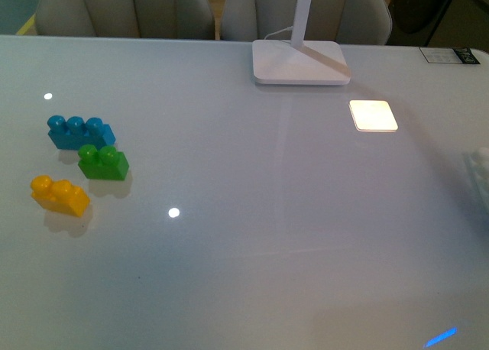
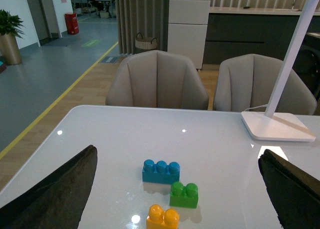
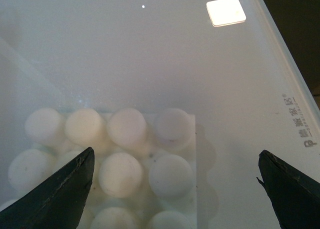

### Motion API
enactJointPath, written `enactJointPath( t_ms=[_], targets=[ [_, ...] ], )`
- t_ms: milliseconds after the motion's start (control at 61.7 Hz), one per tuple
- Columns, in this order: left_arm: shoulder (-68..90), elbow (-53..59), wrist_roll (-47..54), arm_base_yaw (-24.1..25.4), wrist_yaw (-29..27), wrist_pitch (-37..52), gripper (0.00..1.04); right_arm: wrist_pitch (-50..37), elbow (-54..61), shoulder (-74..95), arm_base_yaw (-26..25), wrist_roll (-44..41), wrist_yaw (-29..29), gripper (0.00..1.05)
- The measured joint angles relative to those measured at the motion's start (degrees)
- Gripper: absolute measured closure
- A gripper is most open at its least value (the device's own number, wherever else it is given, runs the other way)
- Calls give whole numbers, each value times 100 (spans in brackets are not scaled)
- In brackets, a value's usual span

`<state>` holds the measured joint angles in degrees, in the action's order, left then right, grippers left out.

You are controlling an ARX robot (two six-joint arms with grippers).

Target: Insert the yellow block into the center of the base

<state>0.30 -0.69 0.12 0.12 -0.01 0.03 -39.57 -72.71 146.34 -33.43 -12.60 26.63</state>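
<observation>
White studs of the base (image 3: 125,129) fill the space right under the right gripper (image 3: 176,153). Its jaws are spread wide and hold nothing. The left gripper (image 2: 177,151) is equally wide open and empty, hanging above the table (image 1: 267,235) with 3 bricks ahead of it.

The yellow block (image 1: 59,195) lies on the robot's left side of the table, well apart from the base at the far right edge. It is the nearest of the bricks, with the green brick (image 1: 103,163) just beside it and the blue brick (image 1: 80,131) beyond that.

The step in hand looks like the right arm fetching the base to the table's middle, with the yellow block's pickup not yet begun. The left claw should then probably drop straight over the yellow block and close across its smooth sides below the 2 studs. It should keep its far finger out of the narrow gap to the green brick so that neither neighbour gets nudged.

Both arms are missing from the front view. There the base (image 1: 477,166) is only a pale blur cut by the frame. The right wrist view crops the grid, so its center cannot be fixed from here. The left wrist view cuts off the lower part of the yellow block (image 2: 163,218).
</observation>
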Motion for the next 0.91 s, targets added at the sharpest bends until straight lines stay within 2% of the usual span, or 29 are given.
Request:
enactJointPath(
  t_ms=[567,907],
  targets=[
    [0,0,0,0,0,0,7,-223,157,291,350,26,-74,9],
    [0,0,0,0,0,0,7,-579,684,286,1078,92,-140,9]
  ],
)
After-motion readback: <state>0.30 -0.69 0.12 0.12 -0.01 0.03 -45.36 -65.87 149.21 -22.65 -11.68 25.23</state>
